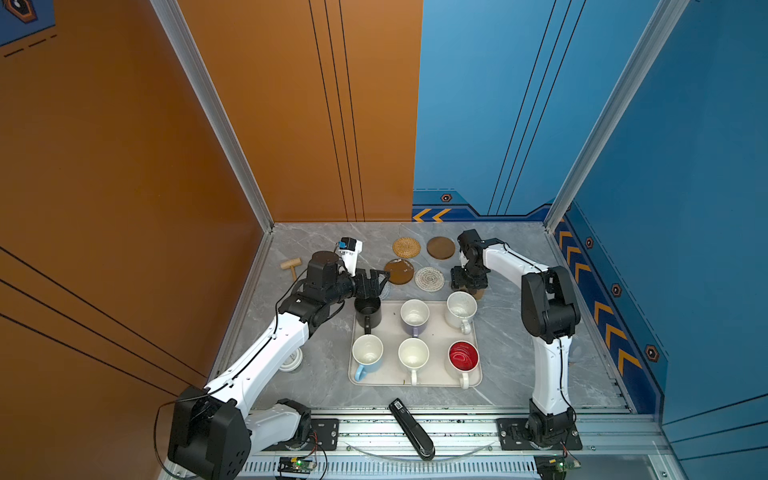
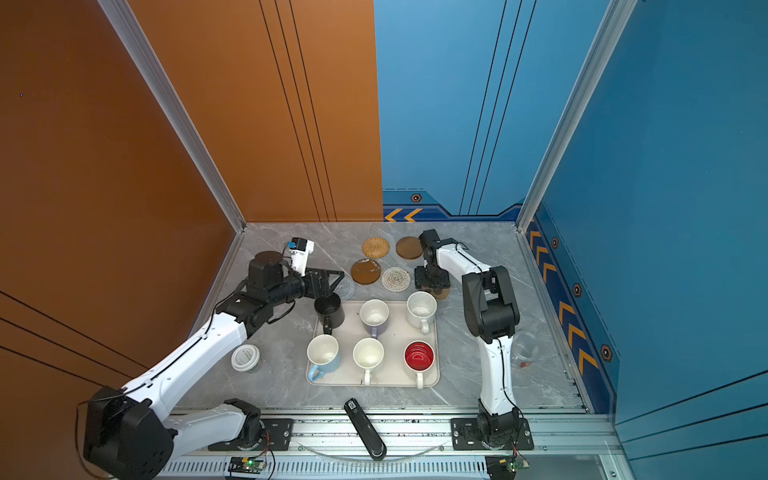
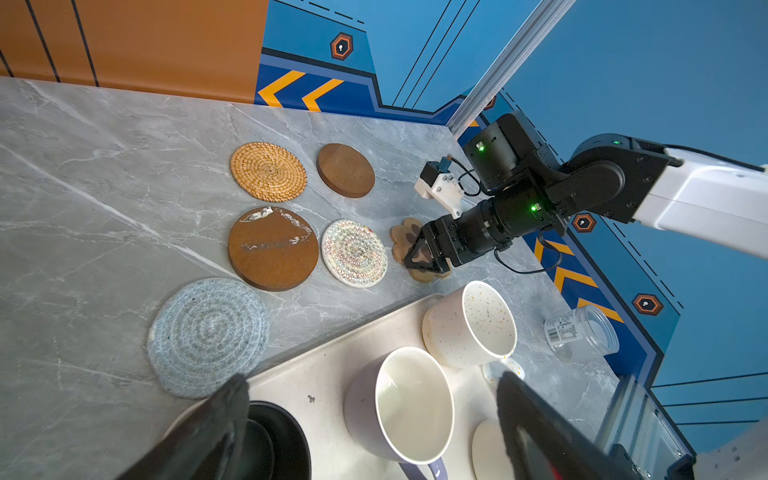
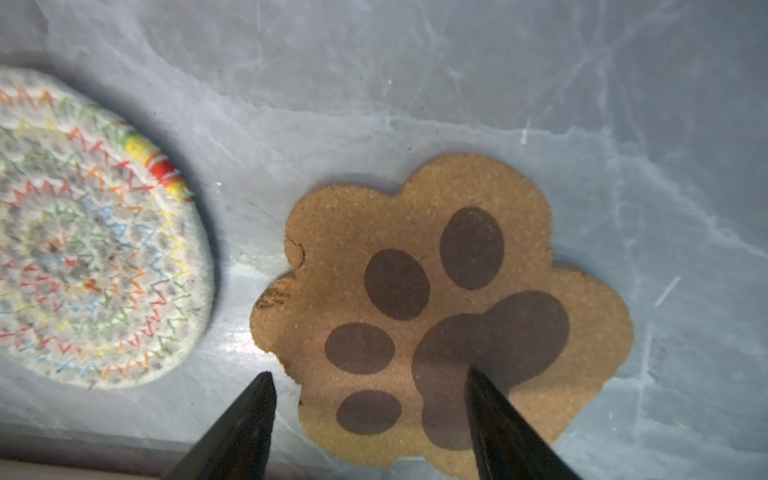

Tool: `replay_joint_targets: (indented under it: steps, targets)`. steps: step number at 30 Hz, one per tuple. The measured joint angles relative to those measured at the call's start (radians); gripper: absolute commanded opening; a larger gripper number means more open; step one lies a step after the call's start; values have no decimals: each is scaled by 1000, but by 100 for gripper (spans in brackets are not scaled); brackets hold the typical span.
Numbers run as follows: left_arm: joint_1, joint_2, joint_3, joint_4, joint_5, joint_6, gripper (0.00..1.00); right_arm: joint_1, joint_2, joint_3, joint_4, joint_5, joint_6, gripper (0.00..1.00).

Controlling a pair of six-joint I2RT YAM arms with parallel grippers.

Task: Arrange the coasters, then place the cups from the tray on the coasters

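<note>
Mostly hidden in both top views beneath the right arm's wrist: the paw-shaped coaster (image 4: 415, 299), whole only in the right wrist view, flat on the counter (image 1: 316, 249), just beside the white crocheted coaster (image 1: 429, 279) and behind the tray (image 1: 435, 332).

Half covered in a top view by the left gripper (image 2: 337, 283): the grey crocheted coaster (image 3: 209, 336), plain in the left wrist view, just off the tray's far edge.

Largely tucked under the left arm in a top view: 1 white-lidded jar (image 2: 246, 357).

Faint behind the right arm: 1 clear jar (image 2: 525, 347), standing upright.

Right gripper (image 4: 369, 372): jaws parted about halfway, pointing down at the paw-shaped coaster, 1 tip over its large pad, the other just past its edge, closed on nothing. Contact with the coaster impossible to judge.

Left gripper: jaws spread wide and empty, above the black cup (image 1: 368, 311) and lavender cup (image 1: 414, 318). Fingers blurred and cut off in the left wrist view.

Counted:
- 6 coasters, all on the counter behind the tray. Besides the 3 above: the woven rattan coaster (image 1: 406, 247), small brown disc (image 1: 441, 247) and large brown disc (image 1: 399, 271) with white scuffs.
- 6 cups, all upright on the tray in 2 rows of 3:
  - Far row: black, lavender, speckled cream cup (image 1: 460, 309).
  - Near row: light blue cup (image 1: 367, 355), plain white cup (image 1: 413, 356), red-lined white cup (image 1: 463, 358).
- 1 tray.
- 1 wooden mallet (image 1: 291, 266) off to the left.
</note>
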State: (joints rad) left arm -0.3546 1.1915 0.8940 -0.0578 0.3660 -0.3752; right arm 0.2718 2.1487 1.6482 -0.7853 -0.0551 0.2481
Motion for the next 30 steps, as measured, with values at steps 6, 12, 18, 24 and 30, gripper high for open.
replay_joint_targets:
  steps: [6, 12, 18, 24, 30]
  targets:
    - [-1, 0, 0, -7, -8, 0, 94, -23, 0, 0, 5, -2, -1, 70]
    - [-2, 0, 0, -8, -16, 0, 94, -71, 0, -3, 14, 8, -5, 71]
    - [-7, 0, 0, -14, -22, 0, 93, -90, 0, -10, 23, 14, -8, 70]
    - [-7, 0, 0, -14, -29, 0, 93, -88, -45, -74, 87, 14, -12, 71]
    - [-13, -2, 0, -15, -45, 0, 93, -60, -97, -86, 99, 4, -27, 74]
